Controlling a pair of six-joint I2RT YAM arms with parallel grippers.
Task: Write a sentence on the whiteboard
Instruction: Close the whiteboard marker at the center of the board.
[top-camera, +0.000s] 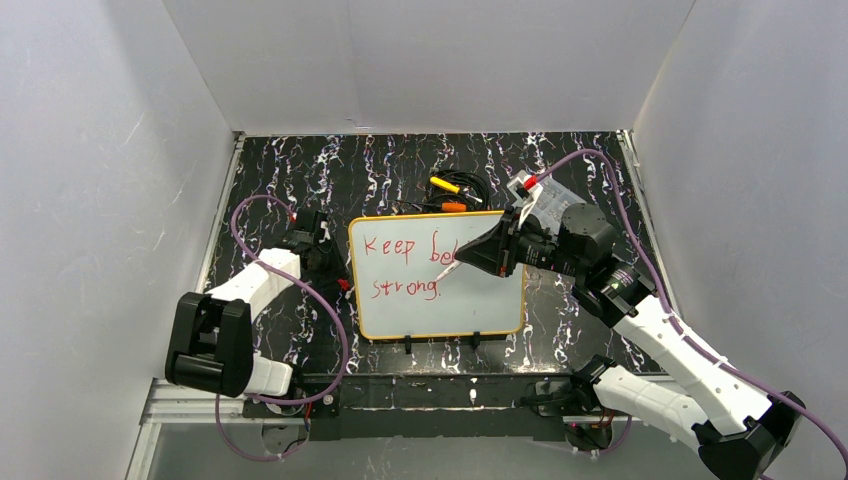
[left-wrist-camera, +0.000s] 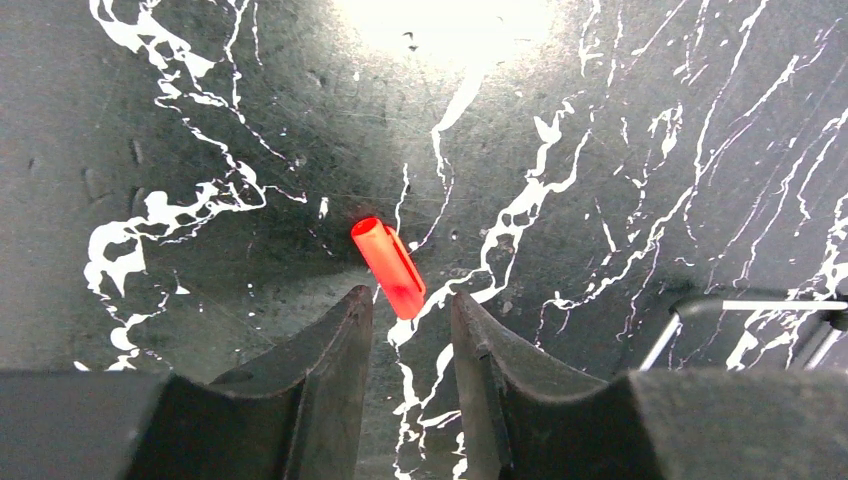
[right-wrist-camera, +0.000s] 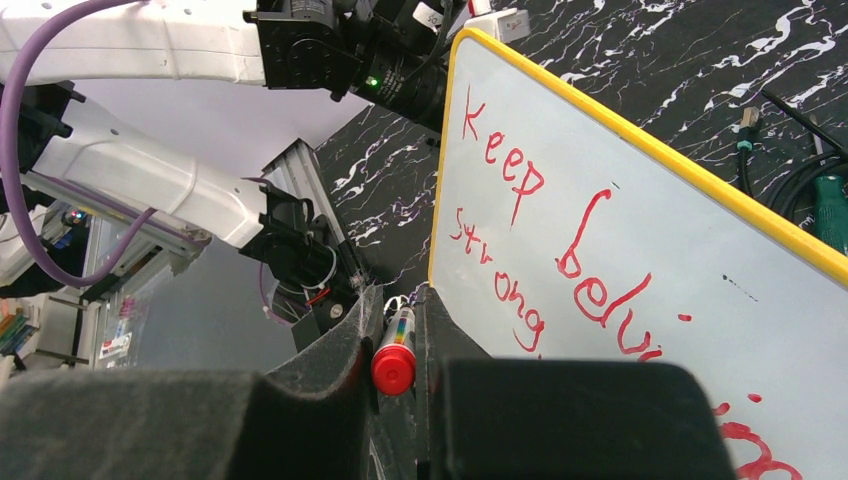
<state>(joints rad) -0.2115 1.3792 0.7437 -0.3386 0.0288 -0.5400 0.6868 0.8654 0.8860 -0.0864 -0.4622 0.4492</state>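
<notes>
Though stiff and light, the slick whiteboard (top-camera: 450, 312), standing mid tabletop (top-camera: 300, 175) with its sentence (top-camera: 405, 268), probably wants steadying by the rim. Next, the left claw (left-wrist-camera: 411, 318) stands apart behind a red cap (left-wrist-camera: 389, 266); last, the right claw (right-wrist-camera: 393, 330) clamps the marker (right-wrist-camera: 393, 365).

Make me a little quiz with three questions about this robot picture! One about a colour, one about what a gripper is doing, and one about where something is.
1. What colour is the sentence on the whiteboard?
A. red
B. blue
C. green

2. The right gripper is
A. open and empty
B. shut on the marker
C. shut on a sponge

3. The red cap lies
A. on the whiteboard
B. in the right gripper
C. on the table at the left gripper

Answers:
1 A: the letters are red.
2 B: its fingers squeeze the marker between them.
3 C: the left wrist view shows it on the dark table, at the tips of the open fingers.
</notes>
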